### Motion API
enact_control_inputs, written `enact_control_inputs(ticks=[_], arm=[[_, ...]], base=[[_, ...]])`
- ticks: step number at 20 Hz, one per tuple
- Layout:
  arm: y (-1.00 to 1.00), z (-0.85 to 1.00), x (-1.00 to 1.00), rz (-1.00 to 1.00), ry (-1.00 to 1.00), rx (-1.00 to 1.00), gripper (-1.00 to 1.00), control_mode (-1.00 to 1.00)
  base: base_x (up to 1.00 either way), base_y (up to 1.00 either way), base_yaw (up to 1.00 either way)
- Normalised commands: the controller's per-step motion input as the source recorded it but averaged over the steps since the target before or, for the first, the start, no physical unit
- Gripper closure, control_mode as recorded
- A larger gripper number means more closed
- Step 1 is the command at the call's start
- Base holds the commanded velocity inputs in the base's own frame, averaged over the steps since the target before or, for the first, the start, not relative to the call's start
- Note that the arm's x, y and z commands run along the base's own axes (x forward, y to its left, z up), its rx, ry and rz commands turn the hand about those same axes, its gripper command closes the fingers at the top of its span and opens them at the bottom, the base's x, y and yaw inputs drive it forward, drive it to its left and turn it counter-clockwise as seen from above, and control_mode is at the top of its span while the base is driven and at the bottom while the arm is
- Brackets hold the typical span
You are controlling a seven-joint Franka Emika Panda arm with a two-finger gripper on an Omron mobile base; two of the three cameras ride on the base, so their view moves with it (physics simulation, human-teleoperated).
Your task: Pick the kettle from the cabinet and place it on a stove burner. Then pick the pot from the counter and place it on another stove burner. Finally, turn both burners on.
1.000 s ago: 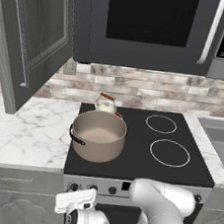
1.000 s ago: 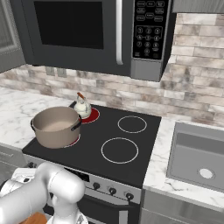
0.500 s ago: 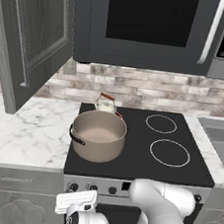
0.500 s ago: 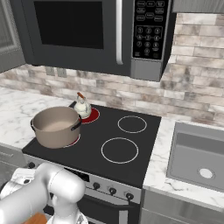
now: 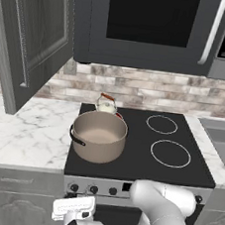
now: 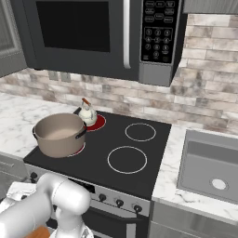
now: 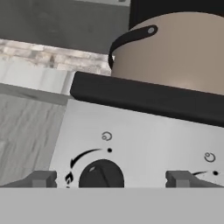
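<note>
Already the kettle (image 5: 106,103) sits on the back left burner, glowing red, and the pot (image 5: 99,135) on the front left one, which shows a red edge too, so I judge the task nearly done. My gripper (image 7: 109,177) stands wide open around a stove knob (image 7: 101,175); 1 second ago it looked narrower.

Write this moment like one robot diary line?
kettle: on glowing red back burner | pot: on front burner | tool: open, around stove knob
</note>
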Motion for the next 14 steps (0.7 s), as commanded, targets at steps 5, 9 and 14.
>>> enact_control_inputs(ticks=[5, 9, 14], arm=[[0.49, -0.06, -0.54, 0.00, 0.00, 0.00, -1.00, -1.00], [0.51, -0.04, -0.53, 0.00, 0.00, 0.00, -1.00, -1.00], [0.51, -0.05, -0.48, 0.00, 0.00, 0.00, -1.00, -1.00]], base=[[0.00, 0.00, 0.00], [0.00, 0.00, 0.00], [0.00, 0.00, 0.00]])
